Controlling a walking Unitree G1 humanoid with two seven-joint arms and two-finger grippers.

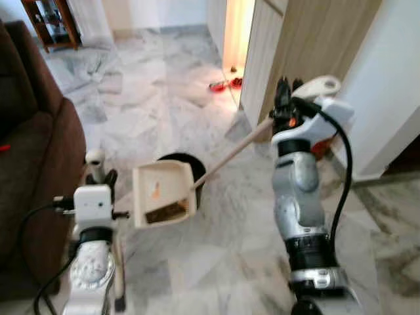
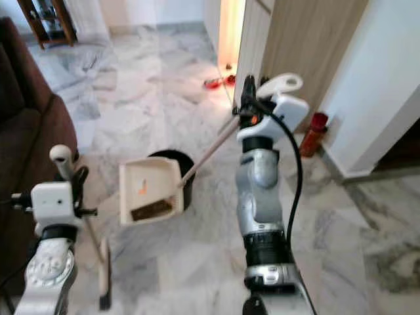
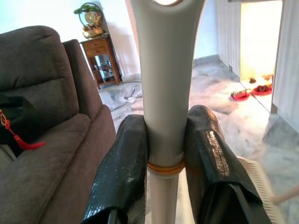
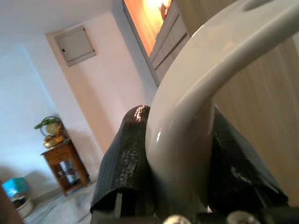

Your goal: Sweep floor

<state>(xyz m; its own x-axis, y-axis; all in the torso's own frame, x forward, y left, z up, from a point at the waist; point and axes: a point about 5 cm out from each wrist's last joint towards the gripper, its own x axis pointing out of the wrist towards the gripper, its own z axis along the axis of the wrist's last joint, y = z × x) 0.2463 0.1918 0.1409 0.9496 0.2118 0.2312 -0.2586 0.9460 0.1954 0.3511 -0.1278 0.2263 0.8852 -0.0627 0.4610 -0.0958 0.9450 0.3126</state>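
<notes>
I'm looking down at a grey-veined white marble floor [image 1: 197, 262] that fills most of the head views. A dark brown sofa [image 1: 33, 170] takes up the left edge, and at the upper left of the frame a small wooden cabinet [image 1: 52, 23] stands against the far wall. Toward the upper right, a pale wood-panelled wall [image 1: 308, 46] ends at a brightly lit doorway [image 1: 237, 33], with red items [image 1: 226, 84] lying on the floor at its threshold; I can't tell what they are. A red bottle-like thing [image 2: 314, 134] stands by the white wall at the right.

My right gripper [image 4: 180, 154] is raised at centre right, fingers clamped on the looped cream handle of the dustpan [image 1: 164, 195]. Its long stick slopes down and left to the pan, which hangs tilted in the middle of the frame with a strip of dark debris gathered at its lower edge. The pan sits in front of, and partly over, a round black bin [image 1: 187, 167] on the floor.

My left gripper [image 3: 166, 158] at lower left is closed round the cream handle of the broom [image 3: 166, 84], held about upright beside the sofa; its lower end shows near the bottom of the right eye view.
</notes>
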